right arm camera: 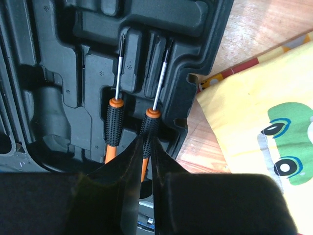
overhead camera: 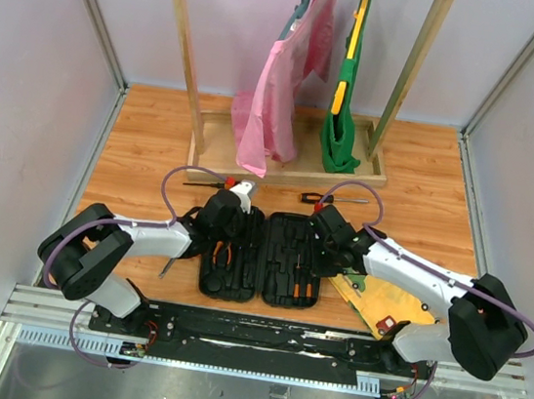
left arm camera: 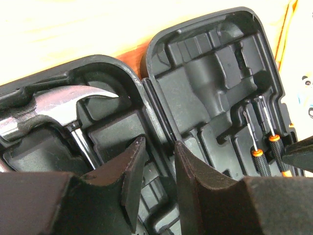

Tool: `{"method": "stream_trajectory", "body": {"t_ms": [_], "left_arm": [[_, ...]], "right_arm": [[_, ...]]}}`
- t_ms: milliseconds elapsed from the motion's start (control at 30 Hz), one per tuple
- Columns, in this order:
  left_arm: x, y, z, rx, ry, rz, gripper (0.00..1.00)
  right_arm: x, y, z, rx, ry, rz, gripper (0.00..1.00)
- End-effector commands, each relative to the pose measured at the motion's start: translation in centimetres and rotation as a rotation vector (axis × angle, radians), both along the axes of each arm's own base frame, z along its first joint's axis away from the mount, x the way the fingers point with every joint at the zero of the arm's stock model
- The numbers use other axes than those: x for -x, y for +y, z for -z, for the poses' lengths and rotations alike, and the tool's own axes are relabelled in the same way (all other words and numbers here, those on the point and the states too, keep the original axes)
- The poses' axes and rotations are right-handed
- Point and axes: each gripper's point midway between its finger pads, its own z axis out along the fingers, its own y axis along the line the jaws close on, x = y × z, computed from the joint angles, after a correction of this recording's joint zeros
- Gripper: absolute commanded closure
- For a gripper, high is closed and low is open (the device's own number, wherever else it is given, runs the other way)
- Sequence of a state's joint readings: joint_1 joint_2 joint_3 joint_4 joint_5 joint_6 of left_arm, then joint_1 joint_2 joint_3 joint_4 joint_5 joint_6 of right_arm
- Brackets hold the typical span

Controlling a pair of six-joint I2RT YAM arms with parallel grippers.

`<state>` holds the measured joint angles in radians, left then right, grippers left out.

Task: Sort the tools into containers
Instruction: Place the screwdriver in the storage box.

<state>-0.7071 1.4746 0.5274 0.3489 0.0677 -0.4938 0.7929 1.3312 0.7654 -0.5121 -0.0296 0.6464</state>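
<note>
Above the handle of the outer screwdriver (right arm camera: 150,123), which lies in its slot in the right half of the case (right arm camera: 205,58), the right gripper (right arm camera: 147,143) is nearly shut and empty; left gripper (left arm camera: 160,149) spread, empty, above the hinge.

The black tool case (overhead camera: 260,255) lies open on the bench (overhead camera: 427,181), halves side by side. The hammer (left arm camera: 63,105) and orange-handled pliers (overhead camera: 222,253) sit in its left half. In the right, the inner screwdriver (right arm camera: 115,122) lies slotted; my right claw (right arm camera: 146,142) is over the outer screwdriver's orange-and-black handle.
</note>
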Motion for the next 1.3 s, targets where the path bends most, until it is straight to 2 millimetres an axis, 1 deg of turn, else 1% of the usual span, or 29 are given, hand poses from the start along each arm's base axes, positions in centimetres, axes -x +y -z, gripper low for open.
{"method": "stream_trajectory", "body": {"t_ms": [0, 200, 400, 500, 533, 567, 733, 900, 1067, 1167, 1267], "left_arm": [[-0.1, 0.8, 1.1, -0.066, 0.010, -0.014, 0.64], [-0.1, 0.8, 1.4, -0.072, 0.015, -0.016, 0.65], [-0.2, 0.7, 1.4, -0.075, 0.017, -0.017, 0.65], [-0.2, 0.7, 1.5, -0.077, 0.019, -0.019, 0.66], [-0.3, 0.8, 1.6, -0.080, 0.019, -0.020, 0.66], [-0.3, 0.9, 1.7, -0.086, 0.018, -0.024, 0.66], [-0.4, 0.7, 1.8, -0.086, 0.024, -0.021, 0.67], [-0.5, 0.8, 1.8, -0.091, 0.020, -0.025, 0.67], [-0.5, 0.8, 1.8, -0.092, 0.019, -0.027, 0.68], [-0.6, 0.8, 1.8, -0.092, 0.019, -0.027, 0.68], [-0.6, 0.9, 1.8, -0.094, 0.017, -0.030, 0.68]], "right_arm": [[0.5, 0.6, 0.2, 0.016, 0.000, -0.041, 0.89], [0.8, 0.1, 0.8, 0.045, 0.022, -0.038, 0.94], [1.4, -1.0, 1.4, 0.137, 0.058, -0.046, 0.97], [2.0, -1.4, 2.1, 0.189, 0.079, -0.060, 0.98], [2.3, -1.5, 2.4, 0.206, 0.092, -0.063, 0.98], [2.9, -1.9, 3.4, 0.260, 0.122, -0.078, 0.98], [3.8, -2.8, 5.1, 0.351, 0.172, -0.089, 0.99], [4.9, -3.4, 6.7, 0.395, 0.229, -0.094, 0.99], [5.9, -3.7, 7.9, 0.403, 0.279, -0.097, 0.99], [5.9, -3.7, 7.9, 0.400, 0.266, -0.092, 0.99], [4.6, -3.1, 6.5, 0.371, 0.196, -0.088, 0.98]]}}
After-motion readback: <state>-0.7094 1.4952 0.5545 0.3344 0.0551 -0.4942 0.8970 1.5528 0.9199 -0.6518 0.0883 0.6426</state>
